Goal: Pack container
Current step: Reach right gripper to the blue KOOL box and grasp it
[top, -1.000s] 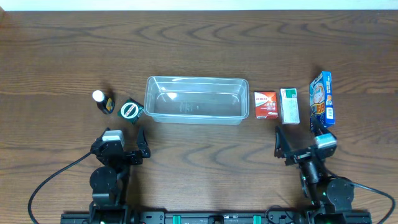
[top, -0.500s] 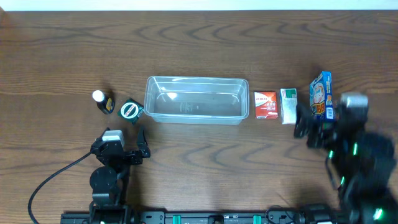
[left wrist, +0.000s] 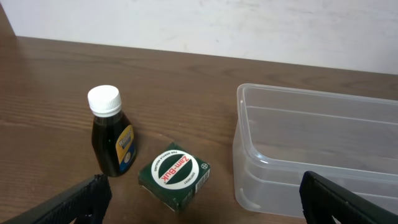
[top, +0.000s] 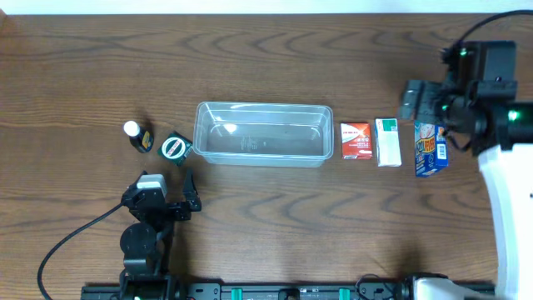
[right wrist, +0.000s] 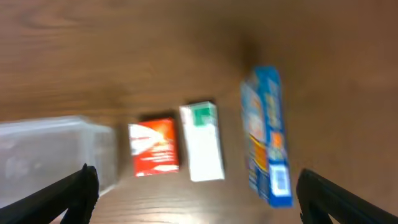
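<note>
Container (top: 250, 158), clear plastic tub: centre of counter (top: 266, 50), empty, 0 of 5 items in. Dark bottle (left wrist: 111, 140) and Zam-Buk box (left wrist: 175, 175) sit just beside it toward the left edge. Red box (top: 356, 139), white-green box (top: 386, 142) and blue box (top: 430, 147) sit toward the right edge, apparently staged per arm. Left hand (top: 185, 200): fingers apart, near edge, holding nothing. Right hand (top: 414, 100): fingers apart, raised by the blue box, probably the first pick.

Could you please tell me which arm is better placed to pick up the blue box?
Right, I'd judge: the right gripper hangs open near the blue box, whereas the left gripper sits beyond the container, by the bottle and green box.
</note>
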`<action>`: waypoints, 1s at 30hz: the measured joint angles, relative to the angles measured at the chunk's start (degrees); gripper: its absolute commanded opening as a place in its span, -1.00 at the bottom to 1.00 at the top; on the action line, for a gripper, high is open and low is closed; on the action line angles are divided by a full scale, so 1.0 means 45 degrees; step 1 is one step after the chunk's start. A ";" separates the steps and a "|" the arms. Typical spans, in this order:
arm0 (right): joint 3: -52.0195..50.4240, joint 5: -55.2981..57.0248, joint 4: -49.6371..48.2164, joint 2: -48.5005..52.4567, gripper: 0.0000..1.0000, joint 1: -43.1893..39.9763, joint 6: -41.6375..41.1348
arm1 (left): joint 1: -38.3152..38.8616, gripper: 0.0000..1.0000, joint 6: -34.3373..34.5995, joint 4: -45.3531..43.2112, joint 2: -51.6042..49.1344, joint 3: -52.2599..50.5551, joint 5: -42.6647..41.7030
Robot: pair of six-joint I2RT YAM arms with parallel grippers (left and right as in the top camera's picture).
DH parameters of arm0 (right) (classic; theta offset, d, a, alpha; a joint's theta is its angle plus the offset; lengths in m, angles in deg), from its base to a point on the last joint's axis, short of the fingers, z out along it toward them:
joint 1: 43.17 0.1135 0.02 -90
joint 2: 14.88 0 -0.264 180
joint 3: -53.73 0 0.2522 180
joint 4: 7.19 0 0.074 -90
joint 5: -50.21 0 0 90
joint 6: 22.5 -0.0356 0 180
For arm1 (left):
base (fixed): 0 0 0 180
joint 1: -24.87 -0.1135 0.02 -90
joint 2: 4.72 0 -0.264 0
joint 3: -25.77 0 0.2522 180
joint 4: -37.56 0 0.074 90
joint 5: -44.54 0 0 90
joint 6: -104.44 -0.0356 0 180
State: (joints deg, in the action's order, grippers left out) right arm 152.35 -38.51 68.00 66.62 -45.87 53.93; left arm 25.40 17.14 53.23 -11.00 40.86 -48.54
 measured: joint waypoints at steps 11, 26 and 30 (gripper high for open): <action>0.0019 -0.0049 0.0646 0.2739 0.72 -0.2035 -0.0831 | 0.0000 0.96 0.0000 0.0000 0.0000 0.0000 0.0000; 0.0019 -0.0243 0.0019 0.5430 0.28 -0.2040 -0.0520 | 0.0000 0.96 0.0000 0.0000 0.0000 0.0000 0.0000; 0.0010 -0.0121 -0.0024 0.5435 0.27 -0.2040 -0.0525 | 0.0000 0.96 0.0000 0.0000 0.0000 0.0000 0.0000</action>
State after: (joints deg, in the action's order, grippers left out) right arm 152.39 -39.06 67.89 91.07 -55.05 51.57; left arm 25.40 17.14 53.23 -11.00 40.86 -48.54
